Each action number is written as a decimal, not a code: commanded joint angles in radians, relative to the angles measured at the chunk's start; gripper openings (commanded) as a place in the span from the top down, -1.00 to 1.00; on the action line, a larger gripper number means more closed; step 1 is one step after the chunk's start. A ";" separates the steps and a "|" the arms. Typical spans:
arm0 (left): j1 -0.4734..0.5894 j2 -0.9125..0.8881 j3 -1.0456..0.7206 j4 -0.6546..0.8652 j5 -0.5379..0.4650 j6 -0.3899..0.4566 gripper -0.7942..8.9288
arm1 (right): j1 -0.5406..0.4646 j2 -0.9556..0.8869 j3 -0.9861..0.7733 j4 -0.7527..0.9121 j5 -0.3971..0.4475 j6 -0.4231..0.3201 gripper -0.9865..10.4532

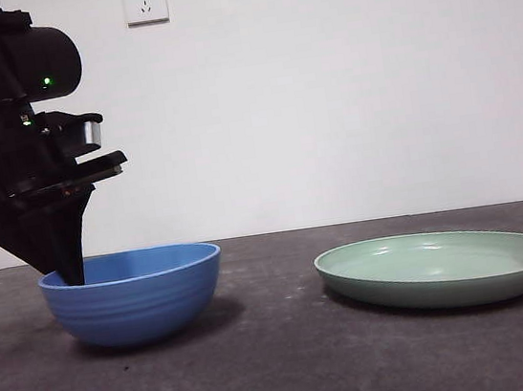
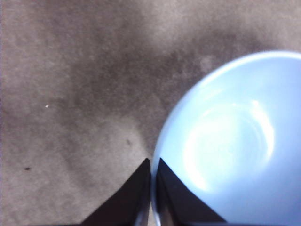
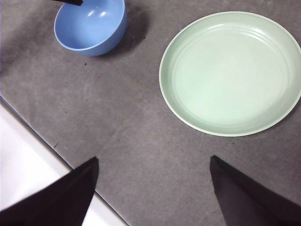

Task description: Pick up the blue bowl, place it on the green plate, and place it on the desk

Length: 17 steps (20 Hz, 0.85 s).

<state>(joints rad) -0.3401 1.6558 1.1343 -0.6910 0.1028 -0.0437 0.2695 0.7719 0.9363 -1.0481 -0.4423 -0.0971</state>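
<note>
The blue bowl (image 1: 140, 298) stands on the desk (image 1: 285, 375) at the left. My left gripper (image 1: 71, 273) comes down from above onto its left rim. In the left wrist view its jaws (image 2: 153, 165) are shut on the rim of the bowl (image 2: 235, 141), one jaw inside and one outside. The green plate (image 1: 440, 268) lies empty on the desk to the right, apart from the bowl. My right gripper (image 3: 153, 160) is open and empty, high above the desk, looking down on the plate (image 3: 230, 70) and the bowl (image 3: 89, 26).
A white wall with a socket (image 1: 144, 1) stands behind the desk. The right wrist view shows the desk's edge (image 3: 47, 141) with white beyond it. Bare desk lies between bowl and plate.
</note>
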 commanded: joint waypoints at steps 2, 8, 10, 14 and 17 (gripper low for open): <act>-0.007 0.018 0.027 0.018 -0.002 -0.029 0.82 | 0.006 0.004 0.019 0.008 -0.002 0.008 0.17; -0.052 0.012 0.186 -0.090 0.010 -0.051 0.82 | 0.006 0.004 0.019 0.008 -0.002 0.010 0.17; -0.092 0.012 0.259 -0.124 0.010 -0.056 0.82 | 0.006 0.004 0.019 0.008 -0.002 0.011 0.17; -0.172 0.013 0.342 -0.108 0.010 -0.086 0.81 | 0.006 0.004 0.019 0.008 -0.002 0.019 0.17; -0.225 0.024 0.346 -0.043 0.010 -0.126 0.81 | 0.006 0.004 0.019 0.008 -0.001 0.024 0.17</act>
<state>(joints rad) -0.5598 1.6573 1.4555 -0.7452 0.1074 -0.1471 0.2695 0.7719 0.9363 -1.0473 -0.4423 -0.0856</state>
